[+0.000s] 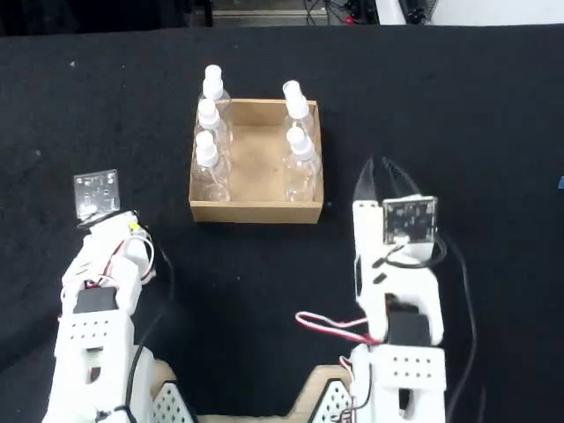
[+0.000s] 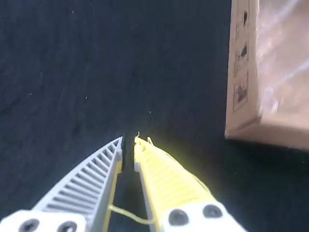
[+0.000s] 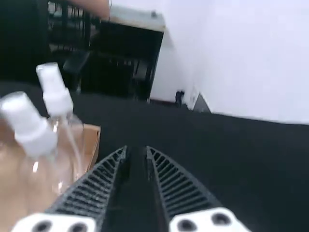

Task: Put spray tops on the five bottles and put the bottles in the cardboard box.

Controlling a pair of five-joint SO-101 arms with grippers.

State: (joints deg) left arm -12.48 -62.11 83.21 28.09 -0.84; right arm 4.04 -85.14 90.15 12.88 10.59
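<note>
Five bottles (image 1: 210, 157), spray tops on, stand in cardboard box (image 1: 256, 212) mid-worktop (image 1: 458, 106). Left claw (image 2: 128, 140) pinched closed, empty. Right claw (image 3: 136, 150) narrowly parted, empty, near box. Risk: a swinging arm clips box, topples bottles.

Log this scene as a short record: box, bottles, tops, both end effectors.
box: cardboard box, mid-table, ahead of both arms
bottles: five bottles upright in the box, three on one side, two on the other
tops: white spray tops on all five
left end effector: shut, empty, above the table beside the box
right end effector: slightly open, empty, near the box
</note>
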